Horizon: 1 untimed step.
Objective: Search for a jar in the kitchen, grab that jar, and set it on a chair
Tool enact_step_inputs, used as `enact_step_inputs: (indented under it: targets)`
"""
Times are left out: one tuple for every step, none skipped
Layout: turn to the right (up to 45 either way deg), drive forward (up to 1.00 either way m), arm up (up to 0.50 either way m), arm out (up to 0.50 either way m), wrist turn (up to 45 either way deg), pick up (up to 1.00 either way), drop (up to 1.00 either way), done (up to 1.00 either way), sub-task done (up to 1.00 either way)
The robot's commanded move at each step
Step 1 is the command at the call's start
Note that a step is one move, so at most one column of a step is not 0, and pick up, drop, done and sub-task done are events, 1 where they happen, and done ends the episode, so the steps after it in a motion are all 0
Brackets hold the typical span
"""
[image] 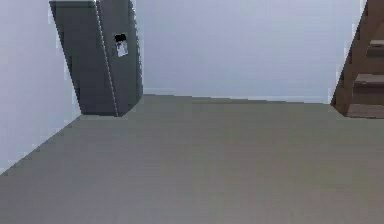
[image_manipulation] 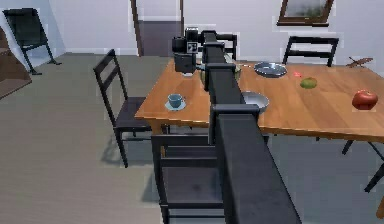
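The arm point(image_manipulation: 235, 130) reaches out across the wooden table point(image_manipulation: 320, 112), and the hand point(image_manipulation: 189, 47) sits near the table's far left corner. A small dark thing point(image_manipulation: 184, 64) there is part of my own wrist and gripper. The jar itself cannot be made out for sure. The state of the fingers cannot be told, nor whether they have hold of anything. I judge the step in hand to be the grasp itself. To do it well, the fingers should be centred on the jar before taking it. The lift should then go straight up, well clear of the tabletop, before any retraction. The grey bowl point(image_manipulation: 257, 100) lies just right of the arm and the blue cup point(image_manipulation: 175, 100) just left, so a sideways swing risks knocking either. The dark chair point(image_manipulation: 118, 88) at the table's left end looks the nearest seat to set it on.
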Motion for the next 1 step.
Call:
enact_step_inputs:
  targets:
    - [0.0,0.0,-0.5,0.0,0.0,0.0,0.0,0.0,0.0]
